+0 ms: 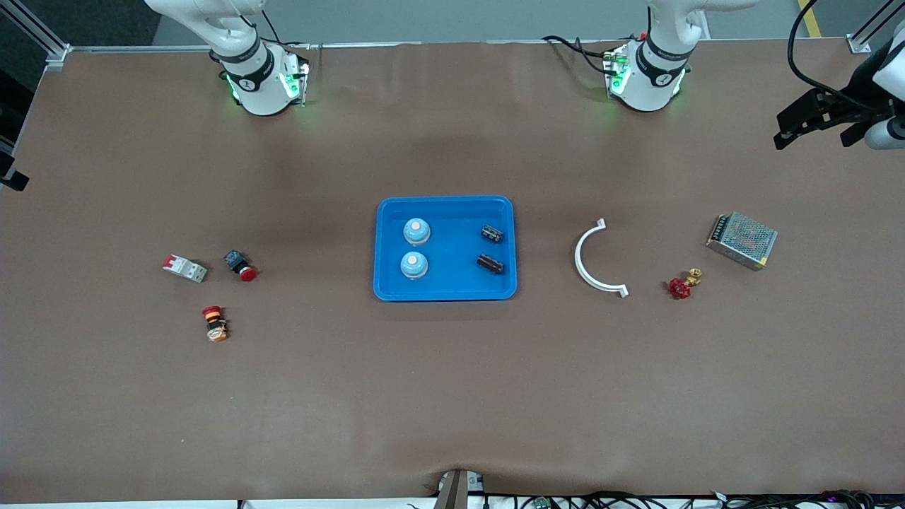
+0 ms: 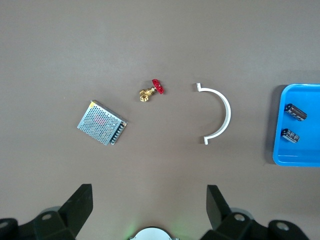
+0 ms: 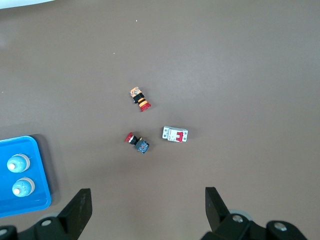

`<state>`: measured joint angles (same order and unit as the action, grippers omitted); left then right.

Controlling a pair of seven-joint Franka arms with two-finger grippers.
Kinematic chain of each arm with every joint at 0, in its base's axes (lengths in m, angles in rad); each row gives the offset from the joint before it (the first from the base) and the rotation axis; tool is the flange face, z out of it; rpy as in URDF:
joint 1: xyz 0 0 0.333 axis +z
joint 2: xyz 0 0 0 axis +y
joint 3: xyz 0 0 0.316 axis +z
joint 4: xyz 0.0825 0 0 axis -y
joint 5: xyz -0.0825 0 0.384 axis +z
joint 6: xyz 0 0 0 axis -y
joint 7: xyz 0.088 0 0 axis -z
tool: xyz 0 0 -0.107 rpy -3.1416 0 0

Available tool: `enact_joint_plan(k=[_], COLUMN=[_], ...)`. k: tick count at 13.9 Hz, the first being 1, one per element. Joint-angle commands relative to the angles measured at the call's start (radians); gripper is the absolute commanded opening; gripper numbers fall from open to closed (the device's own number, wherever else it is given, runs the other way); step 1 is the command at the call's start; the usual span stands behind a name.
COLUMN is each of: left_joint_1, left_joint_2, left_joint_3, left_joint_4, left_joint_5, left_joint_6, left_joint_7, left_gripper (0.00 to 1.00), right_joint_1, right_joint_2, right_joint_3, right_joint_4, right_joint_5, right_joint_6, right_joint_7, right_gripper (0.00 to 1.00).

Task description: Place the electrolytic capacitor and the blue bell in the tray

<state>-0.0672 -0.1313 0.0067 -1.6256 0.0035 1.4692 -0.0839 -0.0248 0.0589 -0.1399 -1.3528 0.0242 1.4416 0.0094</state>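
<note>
Bells (image 1: 416,247) are shown whole from the front and the right wrist; the tray (image 1: 445,291) is cropped in wrist views. Left hand (image 2: 150,202) and right hand (image 3: 149,202) are spread apart.

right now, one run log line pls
tray: two blue bells, two capacitors inside | left gripper: open, raised | right gripper: open, raised

Two blue bells (image 1: 416,231), two capacitors (image 1: 493,233), one tray (image 1: 445,293), two red pushbuttons (image 1: 240,265).

Bright-blue tray (image 1: 445,291) mid-table holds two upright blue bells (image 1: 416,231); two dark capacitors (image 1: 492,233) lying flat.
</note>
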Motion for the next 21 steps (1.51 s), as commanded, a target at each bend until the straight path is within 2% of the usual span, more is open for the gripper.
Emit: enact_joint_plan(k=[1,21], left_joint_1=[0.006,0.006], left_joint_2=[-0.027,-0.027], left_joint_3=[-0.004,-0.004], left_joint_4=[-0.02,-0.033], left_joint_5=[0.0,0.001], left_joint_6=[-0.006,-0.006], left_joint_7=[-0.007,-0.008], left_gripper=[1.0,1.0], right_joint_1=[0.002,0.029], right_joint_2=[-0.03,-0.03], right_joint_3=[0.005,0.008], right_joint_4=[-0.031,-0.046], right_joint_5=[-0.006,-0.021], right_joint_6=[0.013,0.02], right_joint_7=[0.004,0.009], right_gripper=[1.0,1.0])
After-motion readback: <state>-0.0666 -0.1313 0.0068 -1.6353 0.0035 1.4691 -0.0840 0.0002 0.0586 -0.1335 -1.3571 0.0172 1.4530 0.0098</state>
